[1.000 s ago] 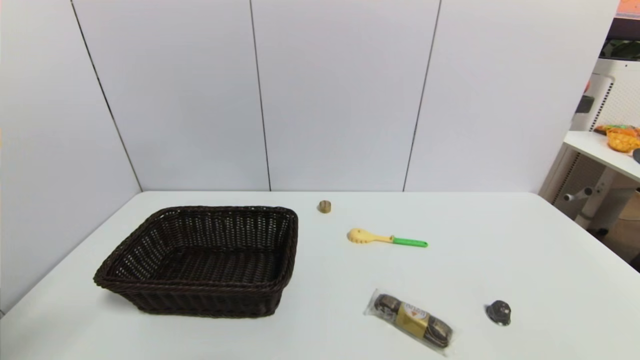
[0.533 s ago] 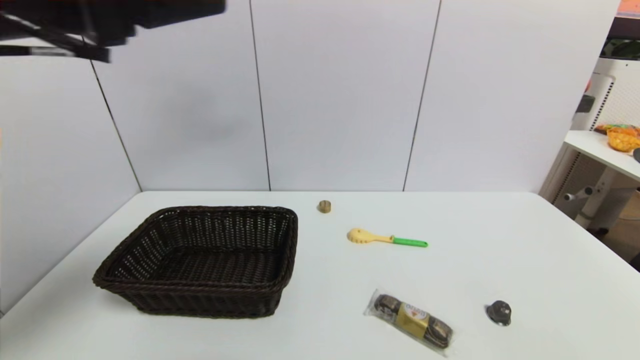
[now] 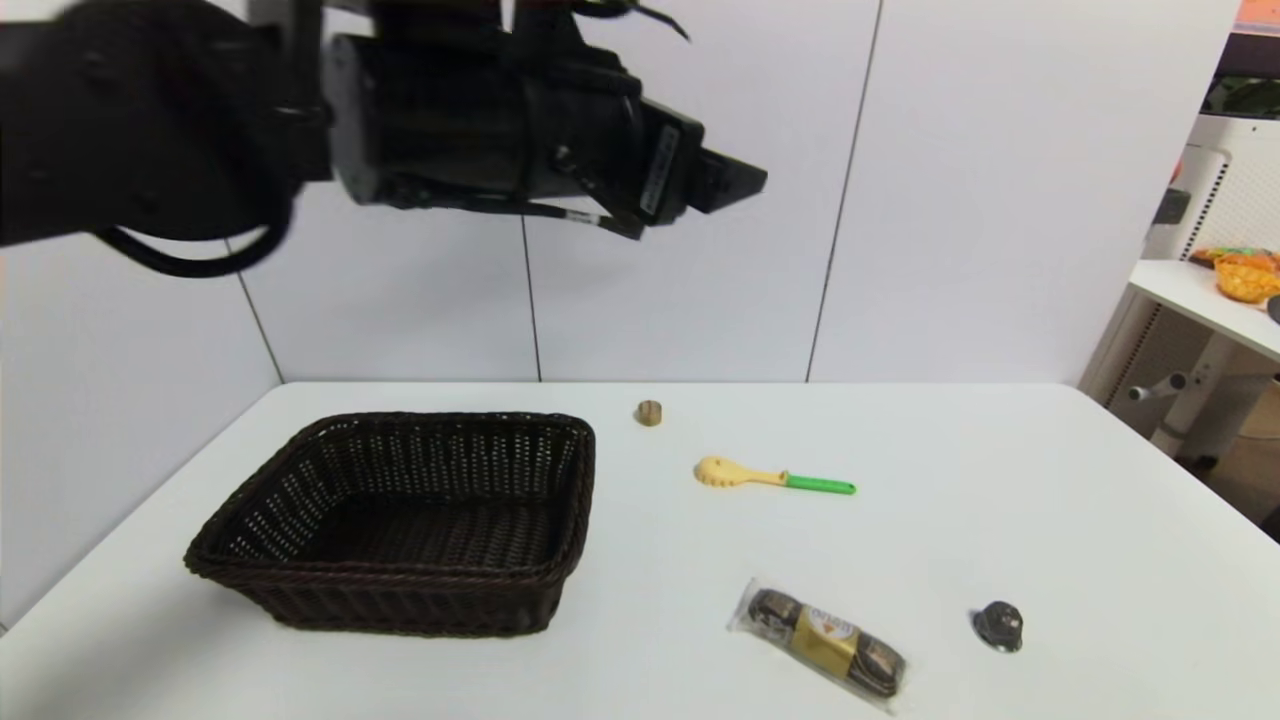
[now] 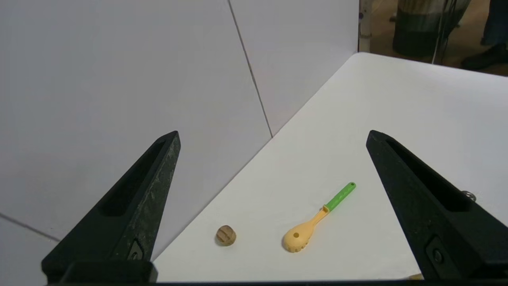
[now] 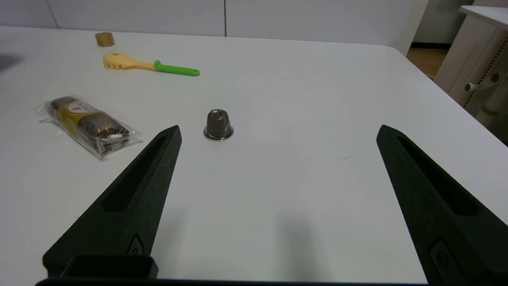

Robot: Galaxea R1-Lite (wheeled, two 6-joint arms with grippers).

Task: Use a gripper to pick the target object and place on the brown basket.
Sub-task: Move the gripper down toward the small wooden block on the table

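High above the brown basket (image 3: 400, 520), the left gripper (image 3: 735, 185) hangs in the air with its jaws spread wide and nothing between them. There is plenty of open air under it. The target object (image 3: 649, 413), a stubby tan cylinder with wood grain on its face, sits on the white worktop (image 3: 1000, 480) near the back edge where the wall panels meet it, just off the basket's far right corner and apart from it. A little nearer lies a yellow scoop (image 3: 770, 476) with a green handle. Bare worktop separates all of these.

The left wrist view shows only the cylinder (image 4: 226, 235) and the scoop (image 4: 313, 221) framed between its black tapered fingers (image 4: 131, 214), not the basket. The right gripper (image 5: 278, 131), unseen from the head, hovers low over the near right part of the worktop, jaws also wide and empty. It looks at a dark grey knob (image 5: 218, 124) on a shiny rim and a crinkly clear-wrapped snack (image 5: 89, 125). The basket is dark woven wicker with sloped sides and a braided rim.
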